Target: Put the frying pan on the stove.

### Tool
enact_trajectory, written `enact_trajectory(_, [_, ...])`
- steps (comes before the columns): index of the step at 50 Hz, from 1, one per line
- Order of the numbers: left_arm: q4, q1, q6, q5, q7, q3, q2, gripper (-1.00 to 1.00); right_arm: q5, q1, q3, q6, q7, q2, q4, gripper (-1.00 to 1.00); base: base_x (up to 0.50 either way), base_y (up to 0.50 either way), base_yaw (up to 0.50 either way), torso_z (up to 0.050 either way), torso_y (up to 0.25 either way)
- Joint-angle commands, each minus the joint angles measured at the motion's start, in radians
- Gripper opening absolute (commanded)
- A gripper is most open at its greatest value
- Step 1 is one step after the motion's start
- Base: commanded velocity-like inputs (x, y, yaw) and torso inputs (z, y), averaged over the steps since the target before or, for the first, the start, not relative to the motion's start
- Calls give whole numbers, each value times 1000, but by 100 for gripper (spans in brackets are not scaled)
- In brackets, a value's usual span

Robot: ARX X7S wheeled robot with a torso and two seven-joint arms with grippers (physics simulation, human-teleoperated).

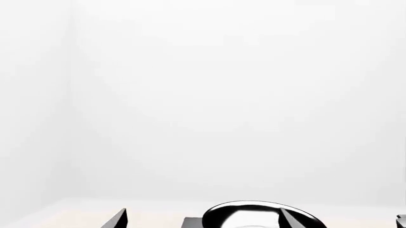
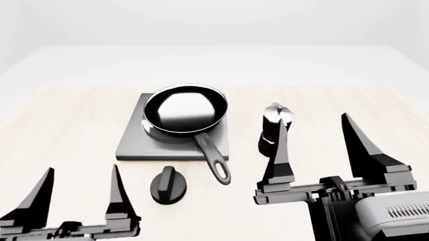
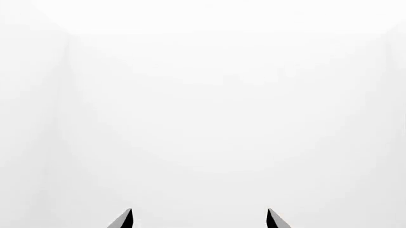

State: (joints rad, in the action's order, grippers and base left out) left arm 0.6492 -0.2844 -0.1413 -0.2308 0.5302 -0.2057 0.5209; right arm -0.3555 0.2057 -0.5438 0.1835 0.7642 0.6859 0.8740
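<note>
The frying pan (image 2: 186, 111) sits flat on the stove (image 2: 130, 143), toward the plate's far side. Its long handle (image 2: 213, 156) reaches past the plate's near edge toward me. My left gripper (image 2: 82, 168) hovers open low at the near left, well short of the stove, with nothing between its fingers. To the right, my right gripper (image 2: 314, 118) stands open and empty, held higher. In the left wrist view the frying pan (image 1: 254, 216) and a sliver of the stove (image 1: 192, 222) show between the left gripper's (image 1: 203, 210) spread tips. The right gripper (image 3: 198, 209) faces only blank wall.
A small black-and-silver moka pot (image 2: 275, 113) stands right of the stove, partly behind my right gripper's inner finger. A round black knob (image 2: 168, 186) lies on the light wooden table (image 2: 67, 125) just in front of the stove, left of the handle's loop.
</note>
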Motion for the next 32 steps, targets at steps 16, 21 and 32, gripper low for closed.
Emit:
enact_trajectory(16, [73, -61, -36, 25, 11, 11, 20, 100, 52, -87, 8, -46, 39, 56, 99, 100, 0, 0, 0, 0, 0])
enact_trajectory(21, [91, -79, -47, 31, 13, 16, 26, 100, 68, -96, 5, -36, 51, 65, 137, 100, 0, 0, 0, 0, 0])
enact_trajectory(32, [132, -127, -80, 46, 19, 28, 39, 100, 90, -45, -106, -82, 160, 159, 173, 100, 0, 0, 0, 0, 0])
